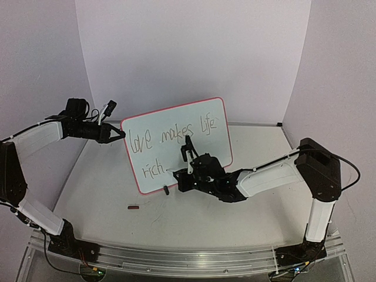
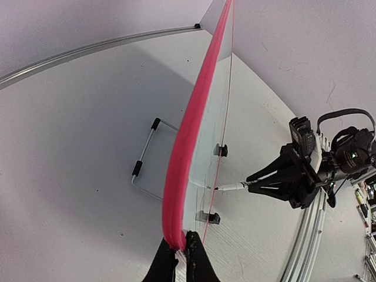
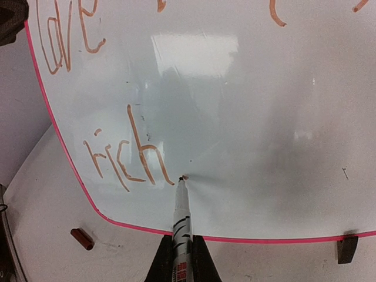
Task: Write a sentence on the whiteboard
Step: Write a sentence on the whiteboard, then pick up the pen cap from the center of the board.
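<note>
The whiteboard stands tilted in the middle of the table, with a red-pink frame. The sentence reads "love makes life" on the upper line and "rich" below it, in thin brownish strokes. My left gripper is shut on the board's upper left edge; in the left wrist view its fingertips pinch the pink frame. My right gripper is shut on a white marker. The marker's tip touches the board at a small dot just right of "rich". The right gripper sits at the board's lower edge.
A small dark red marker cap lies on the table left of the board's bottom edge and also shows in the right wrist view. Black clip feet hold the board's bottom edge. A wire stand lies behind the board. White walls surround the table.
</note>
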Controlling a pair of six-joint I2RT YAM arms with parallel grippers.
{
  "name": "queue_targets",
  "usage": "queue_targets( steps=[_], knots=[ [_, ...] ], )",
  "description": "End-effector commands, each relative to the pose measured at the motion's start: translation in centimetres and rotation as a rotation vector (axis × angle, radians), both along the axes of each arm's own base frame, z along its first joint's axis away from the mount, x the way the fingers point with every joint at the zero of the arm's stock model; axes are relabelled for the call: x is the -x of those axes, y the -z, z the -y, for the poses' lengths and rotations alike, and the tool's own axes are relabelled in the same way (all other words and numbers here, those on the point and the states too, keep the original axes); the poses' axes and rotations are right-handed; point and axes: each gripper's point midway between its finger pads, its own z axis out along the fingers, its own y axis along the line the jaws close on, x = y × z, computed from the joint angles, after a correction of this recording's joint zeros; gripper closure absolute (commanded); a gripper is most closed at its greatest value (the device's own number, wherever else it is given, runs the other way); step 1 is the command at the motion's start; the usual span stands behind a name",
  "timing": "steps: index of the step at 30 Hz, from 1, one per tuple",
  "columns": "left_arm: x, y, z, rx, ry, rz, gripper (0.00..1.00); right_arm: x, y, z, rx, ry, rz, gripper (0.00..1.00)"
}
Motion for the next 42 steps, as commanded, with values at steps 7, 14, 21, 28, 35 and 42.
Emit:
queue_targets(
  steps=[7,14,21,28,35,42],
  knots=[
    [0.0,1.7,-0.4,-0.100,-0.029,-0.020,0.79,0.6,-9.7,2.3,-0.140,0.018,0.155,1.00],
    [0.4,1.2,-0.9,-0.122,-0.057,0.000,0.62,0.9,-11.2,3.7,-0.149,0.043,0.175,1.00],
    [1.0,0.8,-2.1,-0.166,-0.116,0.023,0.40,1.1,-12.2,5.2,-0.135,0.072,0.191,1.00],
    [0.9,-0.3,-3.2,-0.166,-0.220,0.037,0.05,0.9,-12.2,6.9,-0.067,0.109,0.189,1.00],
    [1.3,-0.4,-5.7,-0.090,-0.495,-0.042,0.01,0.1,-11.6,10.7,-0.084,0.096,0.121,1.00],
    [4.7,3.1,-6.1,0.057,-0.610,-0.173,0.01,-0.4,-9.8,15.7,-0.122,0.138,0.042,1.00]
  ],
)
